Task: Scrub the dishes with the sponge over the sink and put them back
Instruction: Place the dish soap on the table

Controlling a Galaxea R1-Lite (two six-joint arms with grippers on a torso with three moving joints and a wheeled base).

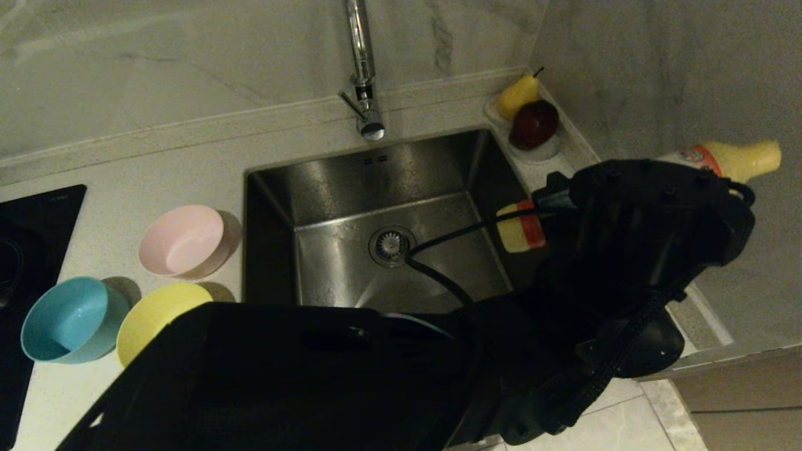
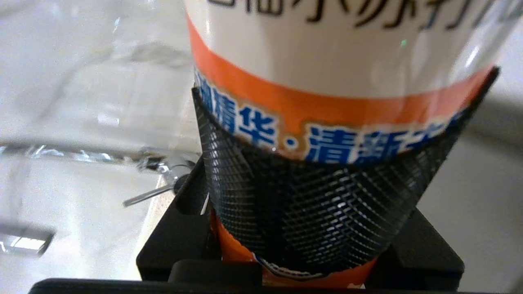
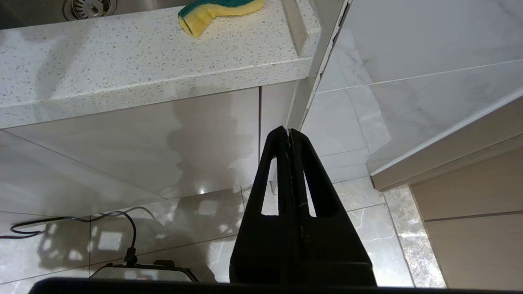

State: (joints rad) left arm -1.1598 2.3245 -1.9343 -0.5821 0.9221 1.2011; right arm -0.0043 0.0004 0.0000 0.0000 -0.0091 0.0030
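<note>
A: What is seen around the sink [image 1: 401,188], from the largest thing down?

B: The steel basin is set into the speckled surface [image 1: 207,163], with a chrome faucet [image 1: 362,69] behind it. Much of the head view is blocked by the left arm [image 1: 626,250], which is stretched across the near right part of the basin; its cable is draped over the drain strainer [image 1: 391,245].

A: And the dishes?

B: Three bowls are placed on the surface left of the sink: the pink bowl [image 1: 185,241] nearest the basin, the blue bowl [image 1: 72,321] and the yellow bowl [image 1: 156,316] in front of it, the yellow one partly hidden by the robot's body.

A: What is held?

B: A detergent bottle [image 2: 327,61] with an orange band is pinched by the fingers [image 2: 318,204] of the left gripper [image 2: 322,196], to the right of the sink. The right gripper [image 3: 290,139] is hung low before the cabinet, its fingers pressed together on nothing.

A: The sponge?

B: The sponge [image 3: 218,10] is laid on the surface's front edge, near the wall. A small dish [image 1: 532,147] holding a pear [image 1: 519,94] and a dark red fruit [image 1: 534,124] is set in the far right corner.
</note>
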